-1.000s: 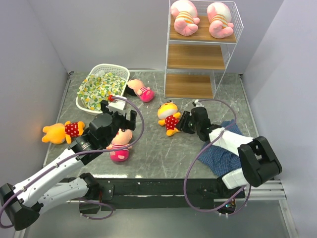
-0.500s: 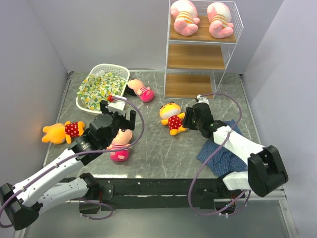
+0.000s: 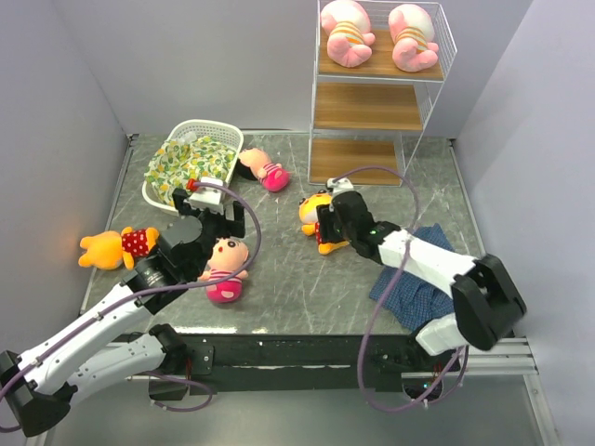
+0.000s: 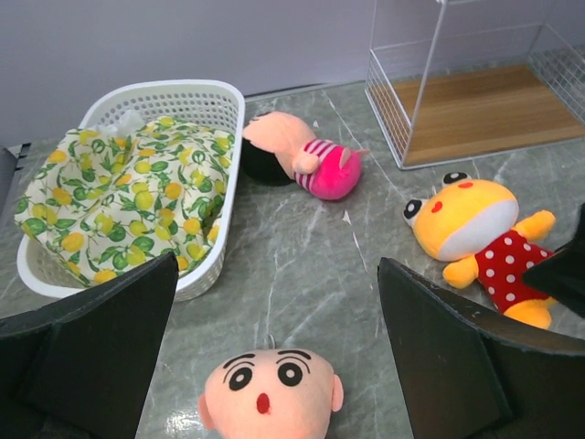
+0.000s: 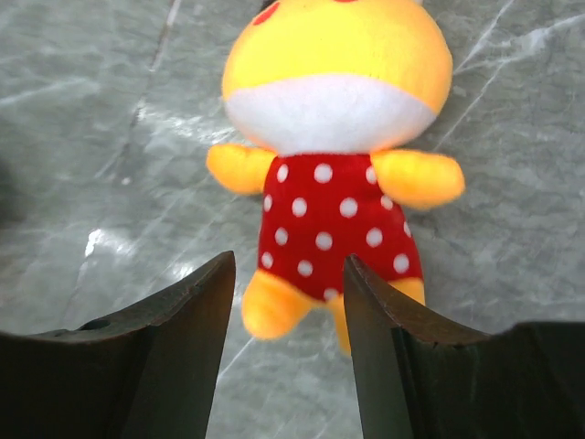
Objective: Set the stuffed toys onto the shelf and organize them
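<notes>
The shelf [image 3: 372, 107] stands at the back right, with two pink striped piglets [image 3: 347, 32] [image 3: 412, 37] on its top board. One bear [image 3: 314, 216] lies mid-table; my right gripper [image 3: 327, 226] is open right over it. In the right wrist view the gripper [image 5: 288, 274] straddles the lower body of the bear [image 5: 338, 137], one leg between the tips. My left gripper [image 3: 212, 221] is open above a pink-clad doll [image 3: 226, 269], whose head [image 4: 270, 398] lies below the open gripper [image 4: 279, 265]. A second doll [image 3: 263, 170] lies by the basket. A second bear [image 3: 116, 246] lies far left.
A white lattice basket [image 3: 223, 130] holding a green-yellow cloth [image 3: 186, 167] sits at the back left. A blue plaid cloth [image 3: 414, 279] lies under the right arm at the front right. Grey walls close in the table on both sides.
My right gripper has moved left, from beside the centre bear to over its lower body. My left gripper has shifted slightly back and left, showing more of the doll.
</notes>
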